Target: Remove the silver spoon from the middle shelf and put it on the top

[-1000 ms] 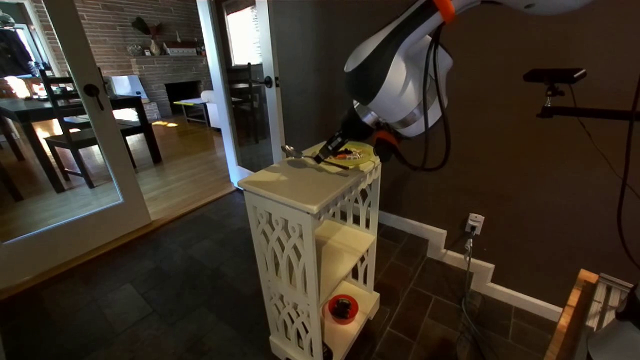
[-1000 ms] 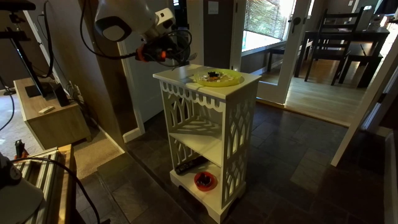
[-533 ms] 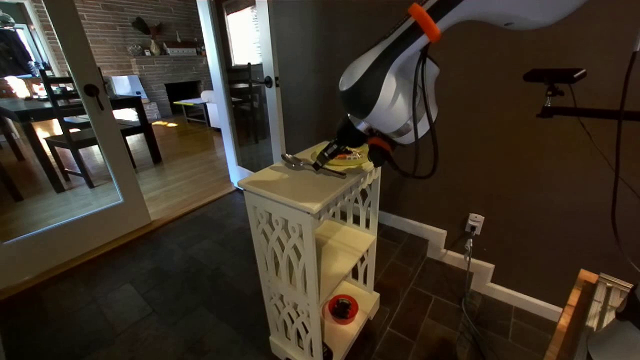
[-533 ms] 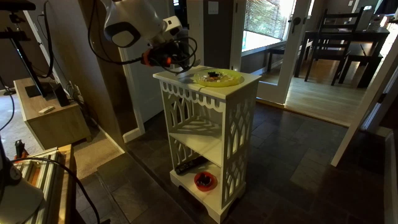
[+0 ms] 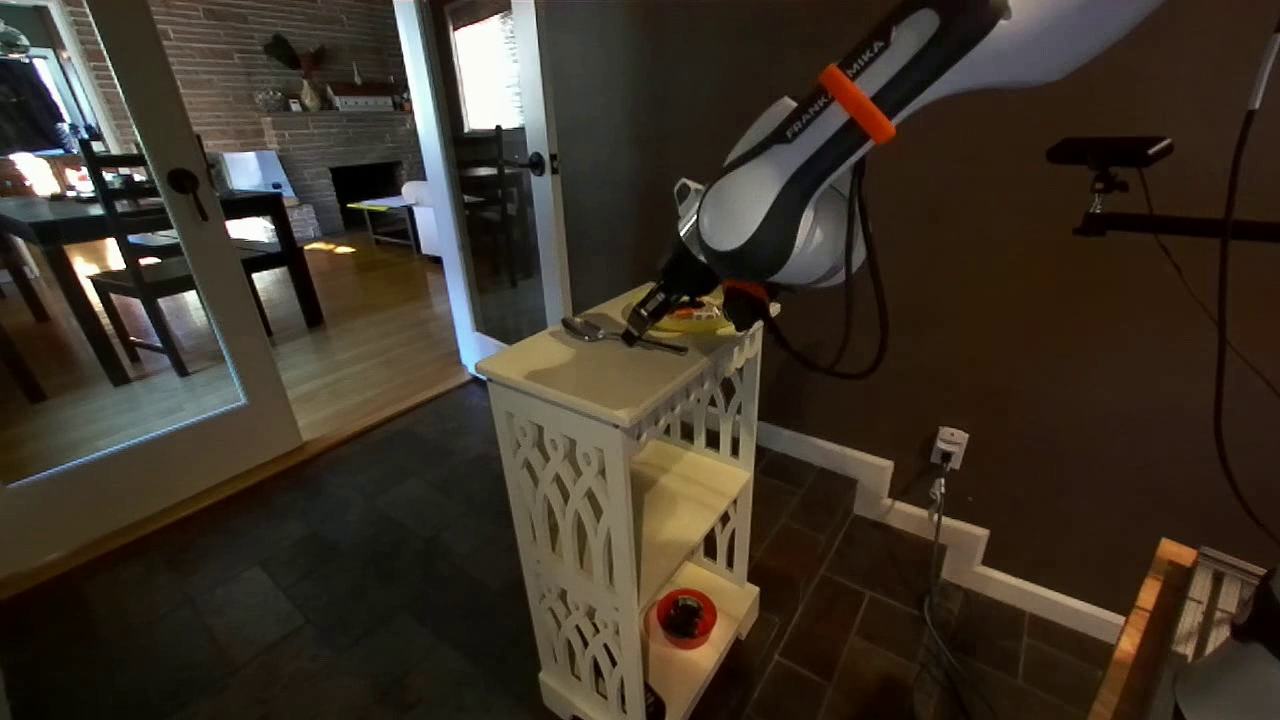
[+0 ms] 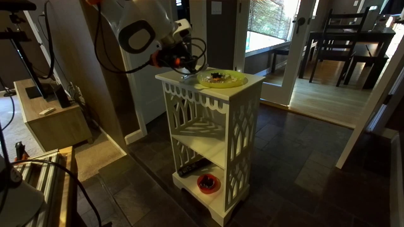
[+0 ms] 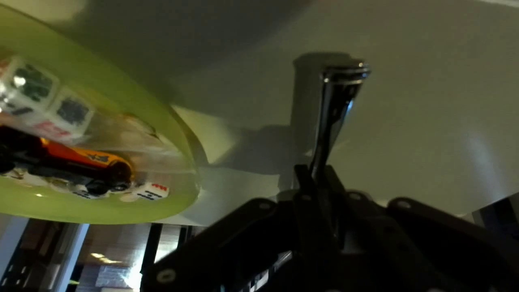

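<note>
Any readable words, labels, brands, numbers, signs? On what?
"FRANK… MIKA": curved white-and-black robot arm, interrupted by orange ring-shaped band.
Red and dark marks on small white cubes: too blurred.
Dark mark on orange-and-black object beside them: too blurred.
Nothing else legible.

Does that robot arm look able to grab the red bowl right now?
Probably not: its gripper is busy holding the spoon at the top, while the red bowl sits on the lowest board, below the middle shelf.

spoon [image 7: 333, 115]: glossy metal | top [image 7: 429, 121]: smooth, faint sheen | plate [image 7: 121, 211]: smooth plastic
</note>
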